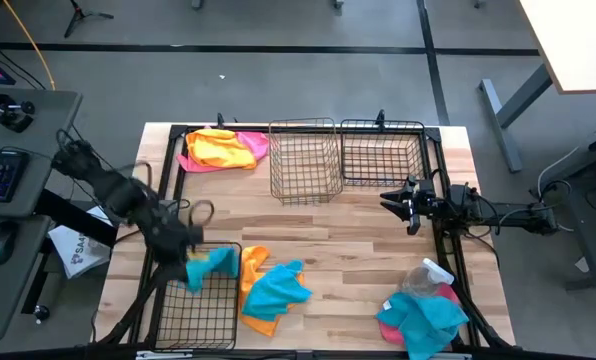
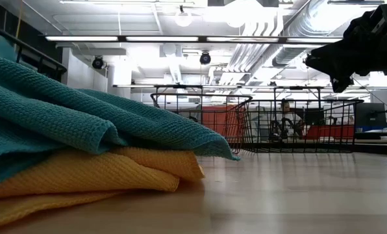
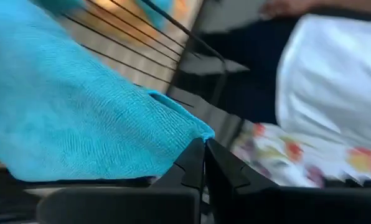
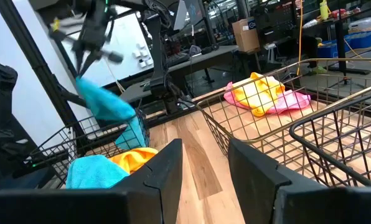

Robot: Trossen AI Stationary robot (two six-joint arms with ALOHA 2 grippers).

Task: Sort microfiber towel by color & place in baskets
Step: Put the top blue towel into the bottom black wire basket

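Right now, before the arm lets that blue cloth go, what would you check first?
1. Left gripper shut on the turquoise towel: ok; the fingers pinch one corner.
2. Towel over the near-left basket: ok; in the high view it hangs at the basket's far rim.
3. Basket holds only matching colour: cannot tell; nothing else shows inside it from above.
4. Right gripper out of the way: ok; it waits open beside the far-right basket.
5. Neighbouring pile of orange-yellow and turquoise cloths clear of the drop: ok; it lies on the table beside the basket.
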